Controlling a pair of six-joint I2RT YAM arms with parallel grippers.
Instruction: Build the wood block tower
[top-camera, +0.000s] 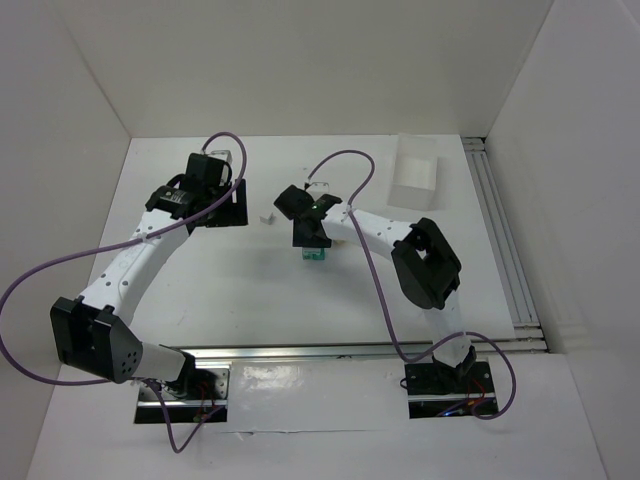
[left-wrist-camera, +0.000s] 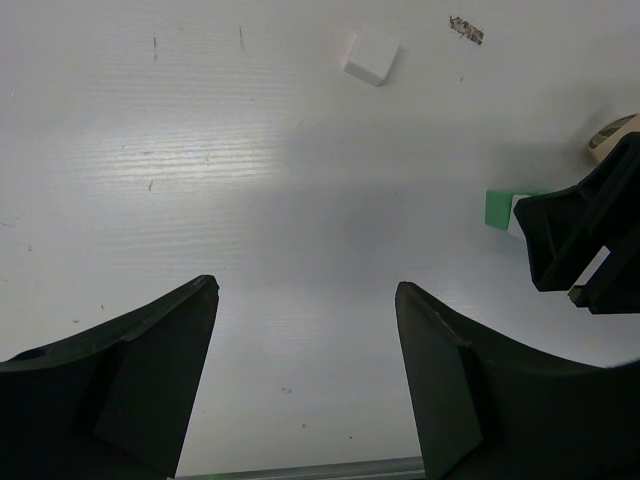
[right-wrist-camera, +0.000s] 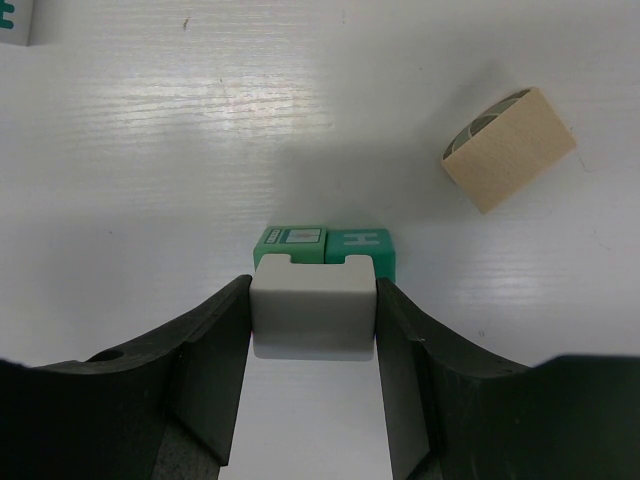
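My right gripper is shut on a pale grey-white notched block and holds it just above two teal-green cubes that sit side by side on the table. From above, the right gripper covers most of the green cubes. A pale tan rounded piece lies on its side on the table, apart from them. My left gripper hangs open over bare table at the back left, with nothing between its fingers. It sees one green cube beside the right gripper's fingers.
A clear rectangular plastic tray stands at the back right. A small white cube lies loose between the two grippers. White walls close in the table on the left, back and right. An aluminium rail runs along the right edge.
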